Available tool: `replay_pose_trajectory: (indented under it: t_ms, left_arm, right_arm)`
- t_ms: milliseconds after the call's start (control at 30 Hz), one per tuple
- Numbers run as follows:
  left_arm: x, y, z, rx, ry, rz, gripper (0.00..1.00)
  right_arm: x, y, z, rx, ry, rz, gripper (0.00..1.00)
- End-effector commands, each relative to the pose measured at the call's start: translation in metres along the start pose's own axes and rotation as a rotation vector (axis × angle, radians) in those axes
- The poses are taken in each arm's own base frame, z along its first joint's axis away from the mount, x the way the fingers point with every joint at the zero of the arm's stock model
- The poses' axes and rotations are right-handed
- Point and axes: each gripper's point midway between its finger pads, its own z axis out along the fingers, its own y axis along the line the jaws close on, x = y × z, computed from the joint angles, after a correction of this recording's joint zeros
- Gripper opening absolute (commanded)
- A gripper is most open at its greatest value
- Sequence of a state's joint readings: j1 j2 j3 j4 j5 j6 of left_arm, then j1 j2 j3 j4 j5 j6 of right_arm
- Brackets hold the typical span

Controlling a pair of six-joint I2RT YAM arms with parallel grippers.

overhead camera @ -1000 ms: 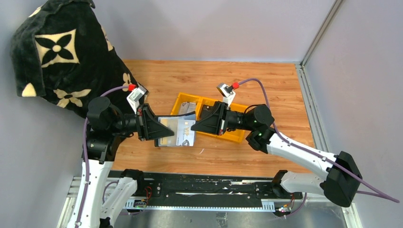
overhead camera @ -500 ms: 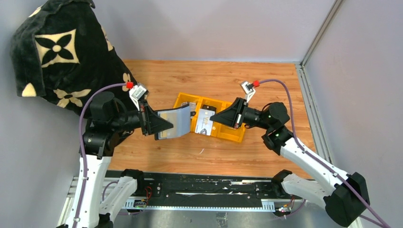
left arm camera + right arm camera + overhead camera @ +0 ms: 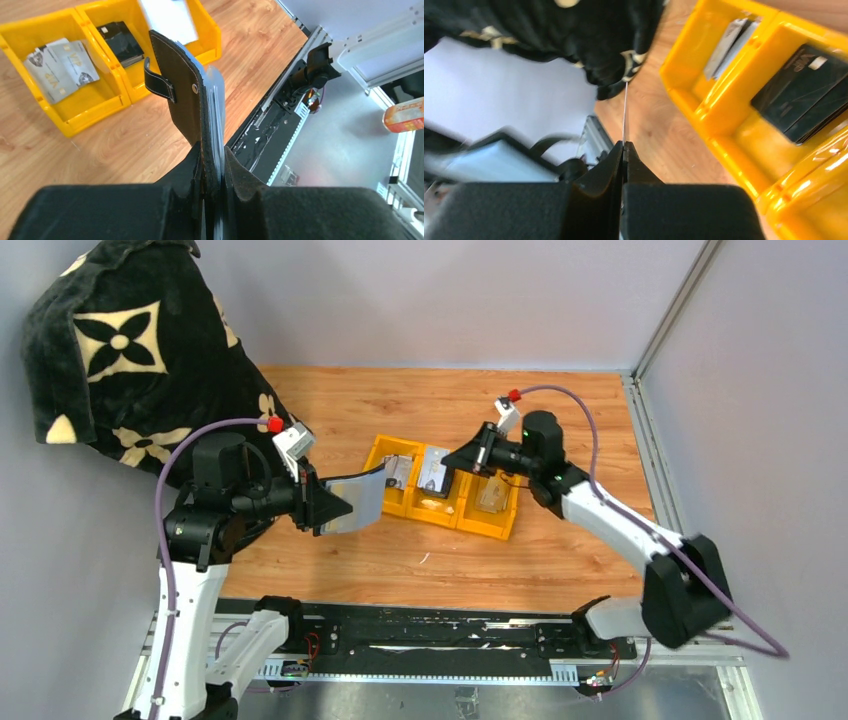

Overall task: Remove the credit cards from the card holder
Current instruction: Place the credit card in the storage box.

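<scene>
My left gripper is shut on the near end of the black card holder and holds it upright above the table. In the left wrist view the jaws clamp the holder, its strap tab hangs on the left, and silvery card edges show inside. My right gripper is shut on one silvery credit card, over the yellow bin. In the right wrist view that card is a thin edge-on line.
The yellow three-compartment bin holds silvery cards in its left compartment, a small black block in the middle one and a tan card in the right. A black patterned blanket is heaped at the back left.
My right gripper has drawn a card away from the holder and swung back over the yellow bin. My left gripper has drawn back a little to the left with the holder.
</scene>
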State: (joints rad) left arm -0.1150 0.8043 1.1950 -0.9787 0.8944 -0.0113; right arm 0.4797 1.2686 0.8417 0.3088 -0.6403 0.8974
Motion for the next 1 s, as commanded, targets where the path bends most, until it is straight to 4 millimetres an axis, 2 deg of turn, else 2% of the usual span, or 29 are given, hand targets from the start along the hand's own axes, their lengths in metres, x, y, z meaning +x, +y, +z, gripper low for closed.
replay_pose_trajectory:
  t_ms: [0, 100, 133, 200, 400, 767, 900, 967]
  left_arm:
    - [-0.001, -0.015, -0.012, 0.028, 0.000, 0.109, 0.05]
    - [-0.001, -0.020, -0.014, 0.040, -0.008, 0.118, 0.05]
    - [0.000, -0.022, -0.014, 0.052, -0.008, 0.118, 0.05]
    - [0.001, -0.028, -0.015, 0.080, -0.010, 0.124, 0.04]
    - [0.000, -0.035, -0.017, 0.112, -0.018, 0.139, 0.04]
    - [-0.001, -0.040, -0.019, 0.127, -0.025, 0.140, 0.03]
    - [0.000, -0.042, -0.020, 0.126, -0.031, 0.151, 0.03]
    - [0.000, -0.043, -0.021, 0.130, -0.032, 0.154, 0.03]
  right_arm:
    - [-0.013, -0.033, 0.046, 0.157, 0.015, -0.043, 0.00]
    - [-0.017, -0.054, 0.083, 0.229, 0.055, -0.030, 0.00]
    - [-0.023, -0.054, 0.096, 0.228, 0.053, -0.029, 0.00]
    - [-0.022, -0.066, 0.118, 0.254, 0.068, -0.010, 0.00]
    - [-0.010, -0.092, 0.162, 0.326, 0.081, 0.036, 0.00]
    - [0.001, -0.109, 0.184, 0.481, 0.119, -0.026, 0.00]
    - [0.000, -0.115, 0.178, 0.539, 0.108, -0.042, 0.14]
    - [-0.004, -0.112, 0.173, 0.551, 0.094, -0.057, 0.27]
